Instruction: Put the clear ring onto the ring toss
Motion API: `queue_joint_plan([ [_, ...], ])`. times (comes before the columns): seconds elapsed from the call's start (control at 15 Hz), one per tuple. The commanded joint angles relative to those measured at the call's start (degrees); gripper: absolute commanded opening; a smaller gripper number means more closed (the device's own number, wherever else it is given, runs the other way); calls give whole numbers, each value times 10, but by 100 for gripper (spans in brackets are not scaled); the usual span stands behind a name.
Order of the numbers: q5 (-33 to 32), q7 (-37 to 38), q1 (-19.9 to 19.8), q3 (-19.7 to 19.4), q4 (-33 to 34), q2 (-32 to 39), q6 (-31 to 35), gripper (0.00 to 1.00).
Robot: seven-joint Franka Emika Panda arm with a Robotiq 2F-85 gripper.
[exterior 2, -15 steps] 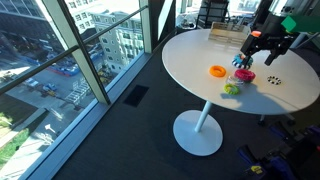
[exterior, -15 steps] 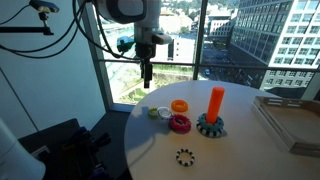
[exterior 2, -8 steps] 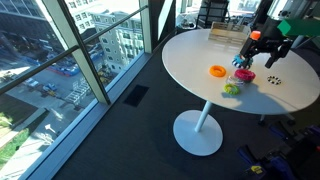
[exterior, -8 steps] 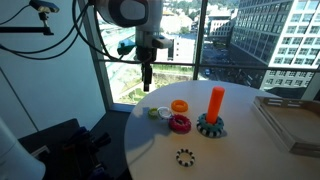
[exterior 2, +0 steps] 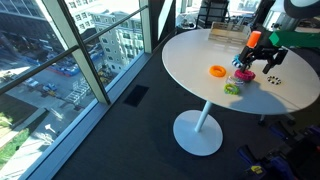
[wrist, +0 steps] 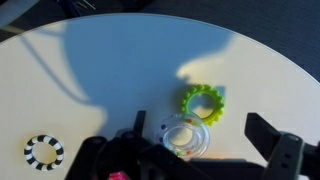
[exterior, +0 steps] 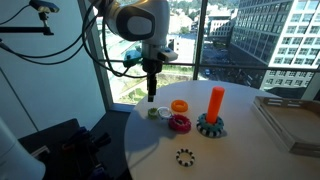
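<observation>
Exterior view, window side: gripper (exterior: 151,97) hangs point-down above the left edge of the round white bench (exterior: 150,150), clear of the surface. Below it, just to the side, sit the yellow-green ring (exterior: 153,113) and the clear ring (exterior: 163,112), close together, the clear one only a pale smudge. Orange ring (exterior: 179,106) lies beyond them, pink ring (exterior: 180,123) just beside it. The ring toss (exterior: 213,113) stands upright further along, orange peg on a teal base, nothing on the peg. Black-and-white striped ring (exterior: 184,156) lies alone toward the front. Jaw spread cannot be told from this angle.

Exterior view, from across the room: bench (exterior 2: 200,50) on a single pedestal by the glass wall. Gripper (exterior 2: 252,68) is over the cluster at the near side. Orange ring (exterior 2: 218,71) sits apart from the rest, yellow-green ring (exterior 2: 232,88) near the rim, pink ring (exterior 2: 244,76) partly under the gripper, black-and-white striped ring (exterior 2: 274,81) past it. Clear ring between the pink and yellow-green rings.

Wrist view: looking down on the bench (wrist: 100,70). Clear ring (wrist: 186,137) lies flat, touching or nearly touching the yellow-green ring (wrist: 203,102). Gripper (wrist: 200,140) has its jaws spread wide, one dark finger either side of the clear ring, holding nothing. Black-and-white striped ring (wrist: 43,151) is well off to one side.
</observation>
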Motion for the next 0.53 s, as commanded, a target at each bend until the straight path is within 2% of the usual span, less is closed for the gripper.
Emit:
queue_joint_plan([
  [0.0, 13, 0, -2, -6, 19, 38, 32, 100],
  [0.47, 25, 2, 2, -11, 51, 105, 82, 100],
])
